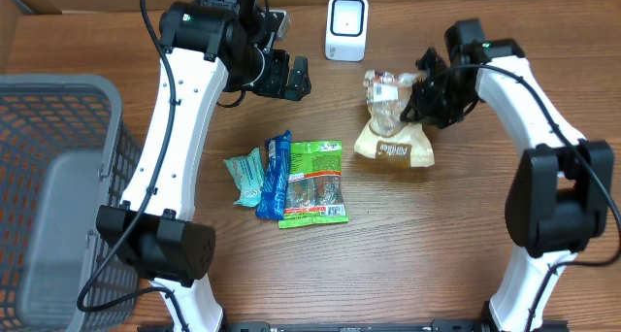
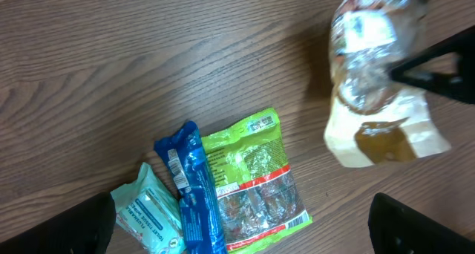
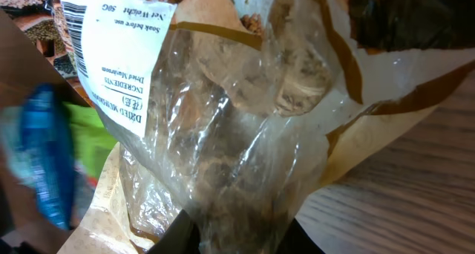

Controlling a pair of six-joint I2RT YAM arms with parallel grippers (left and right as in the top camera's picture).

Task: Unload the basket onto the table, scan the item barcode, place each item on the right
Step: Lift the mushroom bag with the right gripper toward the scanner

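Right tool [image 1: 424, 89] is closed narrow on the clear top of a bag [image 1: 393, 138], the plastic bunched between its two fingers [image 3: 182, 235] in the right wrist view. The bag is clear above and tan below, with dried brown pieces inside. Its tan bottom lies on the surface [image 1: 466, 235] right of the middle, toward the far edge, and its top tilts up toward the tool. A white label [image 3: 111, 53] sits on the clear part, with a barcode [image 3: 74, 16] at one end of it, facing the right wrist camera.

A white scanner [image 1: 346, 27] stands near the far edge, just left of the bag and apart from it.

Left tool [image 1: 289, 77] stands wide open with nothing between its jaws, above the surface left of the scanner.

Near the middle of the surface lie a green pack [image 1: 313, 182], a blue pack [image 1: 275, 175] and a teal pack [image 1: 245, 175], side by side and touching. A grey basket [image 1: 58, 177] sits at the left edge.
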